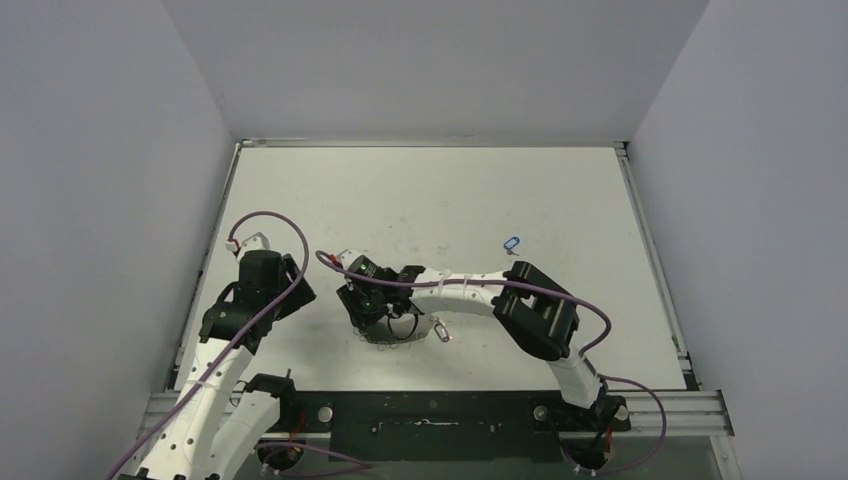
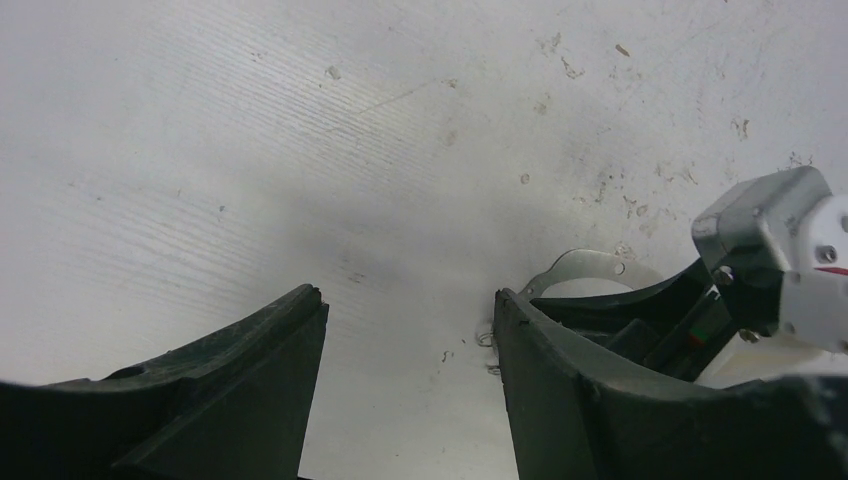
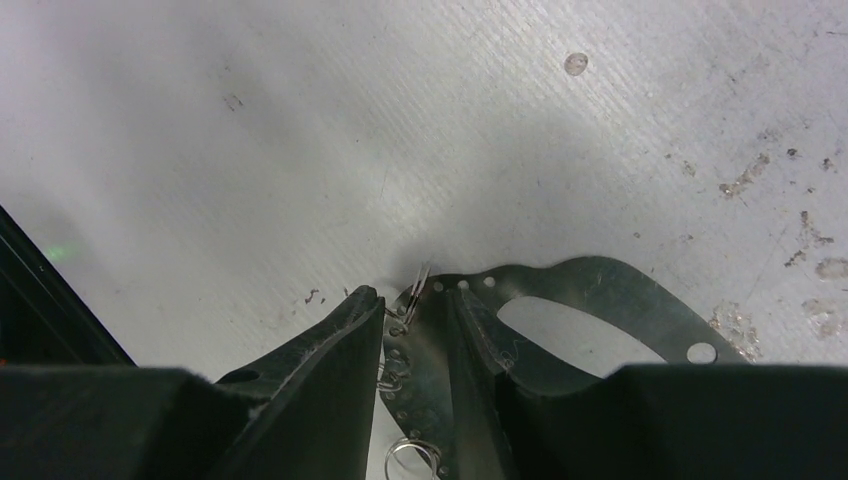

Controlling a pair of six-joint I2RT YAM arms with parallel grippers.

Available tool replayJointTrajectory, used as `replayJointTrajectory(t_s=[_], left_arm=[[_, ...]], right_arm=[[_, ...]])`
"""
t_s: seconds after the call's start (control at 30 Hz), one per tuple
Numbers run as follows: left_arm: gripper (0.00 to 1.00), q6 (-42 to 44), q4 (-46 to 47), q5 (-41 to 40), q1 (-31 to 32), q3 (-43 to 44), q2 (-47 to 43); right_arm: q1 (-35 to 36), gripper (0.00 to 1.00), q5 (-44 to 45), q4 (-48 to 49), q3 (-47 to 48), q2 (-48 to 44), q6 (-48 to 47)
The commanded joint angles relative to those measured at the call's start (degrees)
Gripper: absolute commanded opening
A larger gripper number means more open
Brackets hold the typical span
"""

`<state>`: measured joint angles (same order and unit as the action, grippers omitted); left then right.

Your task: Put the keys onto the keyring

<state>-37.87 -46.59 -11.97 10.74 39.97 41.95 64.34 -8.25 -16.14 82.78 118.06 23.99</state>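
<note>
The keyring (image 3: 610, 290), a flat pale grey plate with a big hole and small wire loops (image 3: 412, 455) on its rim, lies on the table (image 1: 420, 200). My right gripper (image 3: 410, 300) stands over its rim, jaws open by a narrow gap with the holed rim strip between them. In the top view the right gripper (image 1: 372, 315) is at the keyring (image 1: 400, 333). One small metal key (image 1: 441, 329) lies just right of the ring. The blue-headed key (image 1: 512, 243) lies farther back right. My left gripper (image 2: 410, 300) hangs open over bare table, left of the keyring (image 2: 590, 265).
The right arm's wrist (image 2: 780, 240) sits close beside my left gripper's right finger. Grey walls enclose the table on three sides. The table surface is scuffed and stained (image 3: 745, 180).
</note>
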Motion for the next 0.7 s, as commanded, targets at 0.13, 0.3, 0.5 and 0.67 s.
replayJointTrajectory(t_s=[0.13,0.3,0.5,0.67], left_arm=[[0.6,2.3,3.3,1.9,-0.4,1.5,-1.4],[0.61,2.6,3.8,1.9,-0.4,1.4,-1.7],[0.6,3.4,5.2,2.8,-0.4,0.7,-3.0],[0.61,5.7,8.1,6.4,-0.5,-0.5,-3.3]], right_arm=[[0.2,0.26,1.3,-1.3,5.7,3.0,1.2],[0.1,0.07,1.9,-1.9,5.6,2.9,0.9],[-0.4,0.0,1.1,-1.3,3.8,0.0,-0.2],[-2.0,0.0,-2.0,1.9,-1.5,-7.3,-2.8]])
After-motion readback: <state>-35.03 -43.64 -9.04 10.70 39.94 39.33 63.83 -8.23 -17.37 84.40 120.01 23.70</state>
